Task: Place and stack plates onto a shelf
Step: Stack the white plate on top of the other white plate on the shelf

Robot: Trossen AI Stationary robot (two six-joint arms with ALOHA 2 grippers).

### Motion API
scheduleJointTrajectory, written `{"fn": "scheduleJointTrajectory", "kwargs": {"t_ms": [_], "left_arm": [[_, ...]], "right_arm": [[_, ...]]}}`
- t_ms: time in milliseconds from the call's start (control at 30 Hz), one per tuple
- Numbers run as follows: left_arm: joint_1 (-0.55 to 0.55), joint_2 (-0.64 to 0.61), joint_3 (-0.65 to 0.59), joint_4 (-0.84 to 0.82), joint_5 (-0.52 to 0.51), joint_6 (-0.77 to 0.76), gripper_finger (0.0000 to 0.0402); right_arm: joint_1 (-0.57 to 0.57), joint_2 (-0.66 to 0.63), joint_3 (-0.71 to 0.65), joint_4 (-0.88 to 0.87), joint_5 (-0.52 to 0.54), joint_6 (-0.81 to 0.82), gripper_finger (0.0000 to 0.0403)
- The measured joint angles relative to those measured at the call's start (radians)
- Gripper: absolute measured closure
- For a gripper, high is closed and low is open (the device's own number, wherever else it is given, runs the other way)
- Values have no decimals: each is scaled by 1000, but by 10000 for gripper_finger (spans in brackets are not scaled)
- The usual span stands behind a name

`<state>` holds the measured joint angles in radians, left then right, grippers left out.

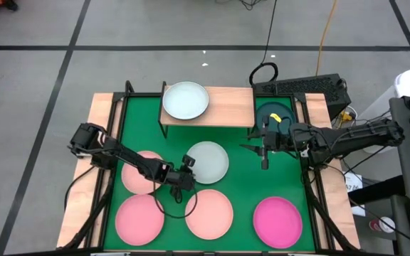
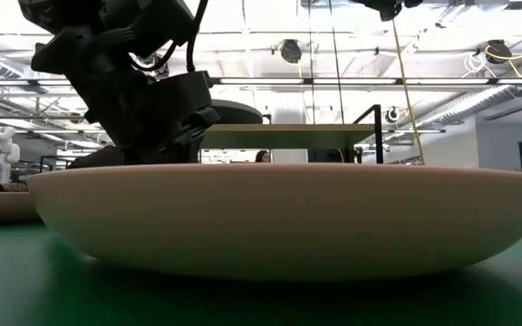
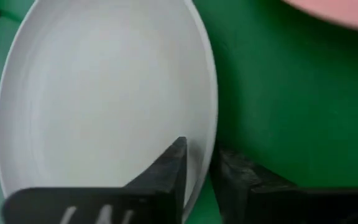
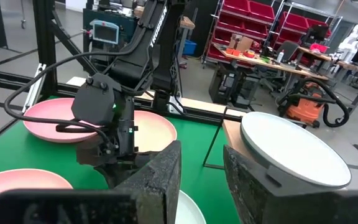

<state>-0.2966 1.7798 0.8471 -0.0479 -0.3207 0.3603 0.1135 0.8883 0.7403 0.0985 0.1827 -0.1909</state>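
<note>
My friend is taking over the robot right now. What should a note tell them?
Left tool: fingers straddle the rim of the pale plate mid-table, closing; grip not confirmed.
Right tool: hovering open, empty, near the dark teal plate beside the shelf.
Done: one pale plate sits on the shelf.
Left: three pink plates and the magenta plate on the green table, plus the pale and teal ones.

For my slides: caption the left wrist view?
Left tool straddling the rim of a mint-white plate on the green table.
</note>
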Motion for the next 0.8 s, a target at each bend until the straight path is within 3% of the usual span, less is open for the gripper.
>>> {"fn": "scheduleJointTrajectory", "kwargs": {"t_ms": [133, 333, 600, 800], "left_arm": [[0, -1, 0, 3, -11, 6, 385], [0, -68, -1, -7, 6, 22, 389], [-26, -279, -2, -3, 1, 35, 389], [-59, -482, -2, -8, -48, 135, 389]], "right_arm": [[0, 0, 0, -1, 0, 0, 298], [0, 0, 0, -1, 0, 15, 298], [0, 0, 0, -3, 0, 15, 298], [0, 0, 0, -1, 0, 30, 298]]}}
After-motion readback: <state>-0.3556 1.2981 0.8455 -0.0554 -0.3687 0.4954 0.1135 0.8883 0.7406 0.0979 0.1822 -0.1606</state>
